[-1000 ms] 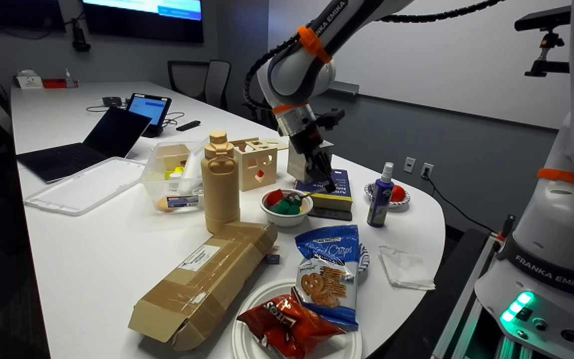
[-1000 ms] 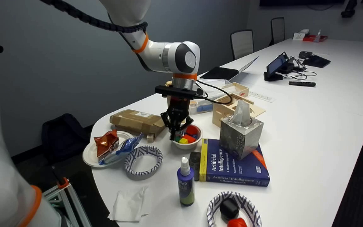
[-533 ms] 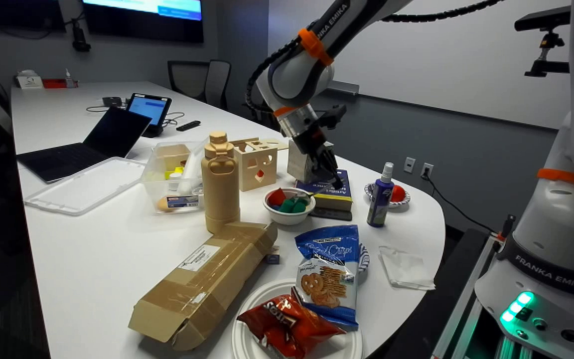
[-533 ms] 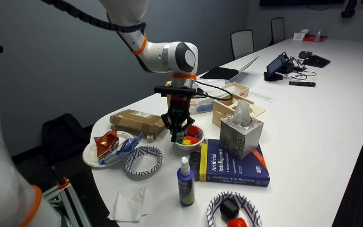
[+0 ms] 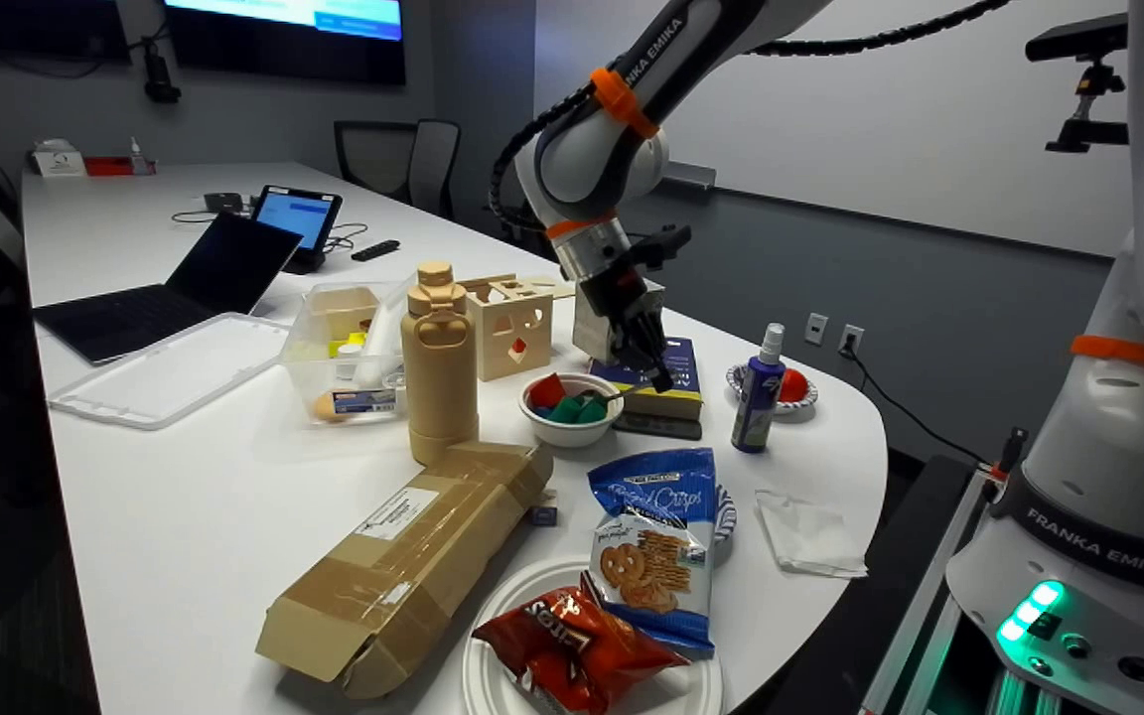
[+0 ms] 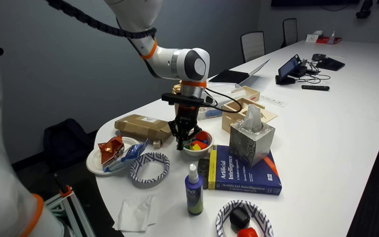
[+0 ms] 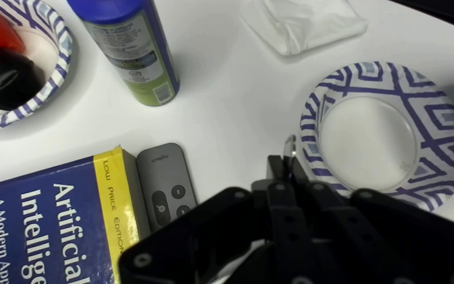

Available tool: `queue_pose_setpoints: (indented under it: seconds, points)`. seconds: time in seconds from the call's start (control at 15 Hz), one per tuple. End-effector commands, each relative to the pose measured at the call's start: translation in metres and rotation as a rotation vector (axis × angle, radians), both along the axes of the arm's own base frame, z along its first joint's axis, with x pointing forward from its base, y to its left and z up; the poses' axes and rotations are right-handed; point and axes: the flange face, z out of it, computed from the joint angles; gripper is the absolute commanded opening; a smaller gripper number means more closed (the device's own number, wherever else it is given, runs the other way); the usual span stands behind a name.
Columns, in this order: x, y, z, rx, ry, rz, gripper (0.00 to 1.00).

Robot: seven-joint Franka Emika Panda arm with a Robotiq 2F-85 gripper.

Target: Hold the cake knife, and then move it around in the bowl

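Gripper point(image 5: 662, 380) clamped on the cake knife point(image 5: 625, 394) (presumed; only its shaft shows clearly), just outside the bowl point(image 5: 572, 434). Recommend slow, shallow circles, keeping blocks point(image 5: 564, 410) inside the rim.

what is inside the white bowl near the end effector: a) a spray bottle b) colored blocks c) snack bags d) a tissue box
b: both exterior views show colored blocks in the white bowl, red and green ones among them.
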Motion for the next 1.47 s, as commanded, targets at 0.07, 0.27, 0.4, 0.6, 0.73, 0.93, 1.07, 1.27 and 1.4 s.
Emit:
queue_pose_setpoints:
  seconds: [0.07, 0.27, 0.4, 0.6, 0.73, 0.93, 1.07, 1.27, 1.4]
  points:
    - [0.000, -0.015, -0.011, 0.105, -0.050, -0.074, 0.01]
    - [0.000, -0.022, -0.013, 0.140, -0.077, -0.097, 0.01]
    - [0.002, -0.024, -0.011, 0.153, -0.092, -0.102, 0.29]
    - [0.004, -0.026, -0.009, 0.152, -0.114, -0.106, 0.50]
    - [0.005, -0.026, -0.008, 0.151, -0.123, -0.104, 0.66]
    - [0.006, -0.026, -0.007, 0.153, -0.130, -0.102, 0.90]
    - [0.007, -0.025, -0.001, 0.149, -0.144, -0.101, 1.00]
    - [0.010, -0.026, 0.019, 0.158, -0.195, -0.104, 1.00]
    - [0.014, -0.029, 0.039, 0.211, -0.260, -0.128, 1.00]
